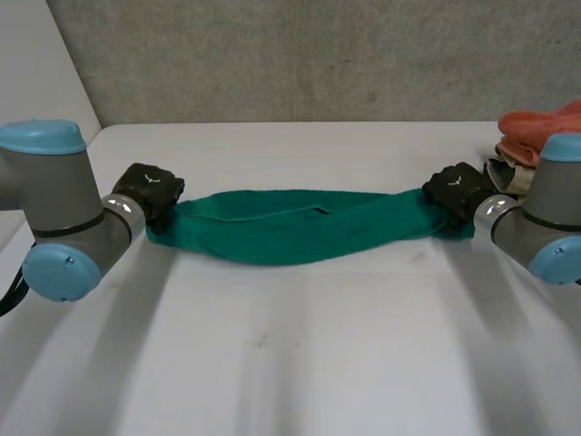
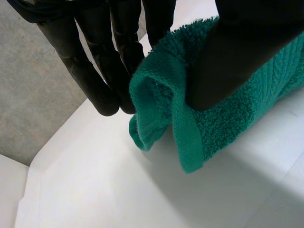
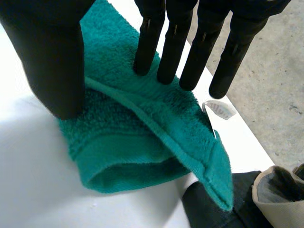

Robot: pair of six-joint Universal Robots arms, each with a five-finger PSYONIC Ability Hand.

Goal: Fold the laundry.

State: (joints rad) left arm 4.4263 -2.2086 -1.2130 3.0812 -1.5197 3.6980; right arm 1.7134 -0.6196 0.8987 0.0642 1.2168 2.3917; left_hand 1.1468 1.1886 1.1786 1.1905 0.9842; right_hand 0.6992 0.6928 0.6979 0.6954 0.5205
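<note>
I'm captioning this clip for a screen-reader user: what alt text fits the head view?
A green towel, bunched lengthwise, is stretched over a white table, the left hand holding one end and the right hand still part-open around the other. A pile of orange and beige laundry sits beside the right arm.

Head cam looks down over the whole table (image 1: 290, 363) from behind. Wrist cams sit close behind the fingers (image 2: 102, 90), each on one towel (image 1: 272, 232) end.
</note>
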